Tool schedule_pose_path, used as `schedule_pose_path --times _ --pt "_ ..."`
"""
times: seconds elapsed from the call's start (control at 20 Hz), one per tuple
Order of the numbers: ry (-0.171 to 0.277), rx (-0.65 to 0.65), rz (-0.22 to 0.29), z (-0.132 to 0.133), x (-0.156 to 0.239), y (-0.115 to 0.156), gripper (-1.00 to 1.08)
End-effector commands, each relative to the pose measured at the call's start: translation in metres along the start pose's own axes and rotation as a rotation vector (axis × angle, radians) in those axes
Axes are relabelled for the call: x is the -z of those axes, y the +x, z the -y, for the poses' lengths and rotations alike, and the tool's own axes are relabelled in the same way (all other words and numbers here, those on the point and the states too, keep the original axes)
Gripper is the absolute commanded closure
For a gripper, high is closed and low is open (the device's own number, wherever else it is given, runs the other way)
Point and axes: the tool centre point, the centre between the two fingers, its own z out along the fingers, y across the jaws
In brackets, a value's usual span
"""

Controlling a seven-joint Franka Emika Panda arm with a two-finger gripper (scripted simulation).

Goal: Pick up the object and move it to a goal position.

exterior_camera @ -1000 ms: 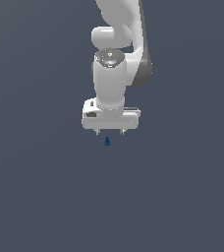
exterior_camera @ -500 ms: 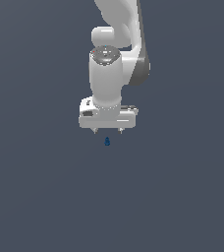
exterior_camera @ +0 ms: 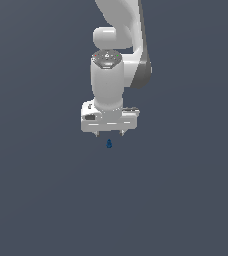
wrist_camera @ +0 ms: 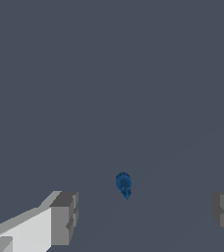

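The object [exterior_camera: 109, 144] is a tiny dark blue blob, slightly taller than wide, on the grey floor. It also shows in the wrist view [wrist_camera: 124, 184]. My white gripper [exterior_camera: 109, 133] hangs just above and behind it, pointing down, with its short fingertips spread apart. In the wrist view the two grey fingertips [wrist_camera: 65, 218] stand wide on either side, and the object lies between and a little beyond them. The gripper is open and holds nothing.
A plain dark grey surface [exterior_camera: 41, 200] fills both views. The white arm [exterior_camera: 118, 40] rises from the gripper to the top of the exterior view.
The gripper and arm have shifted slightly toward the exterior view's left and a little lower. The object has not moved.
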Motion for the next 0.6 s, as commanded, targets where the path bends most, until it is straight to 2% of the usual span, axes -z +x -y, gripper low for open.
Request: schedule_pose_path --times 0.0,0.55 --pt "-0.001 0.034 0.002 -0.001 -0.004 -0.002 -0.92" --pt "-0.002 0.285 0.012 -0.004 -0.03 -0.016 -0.92"
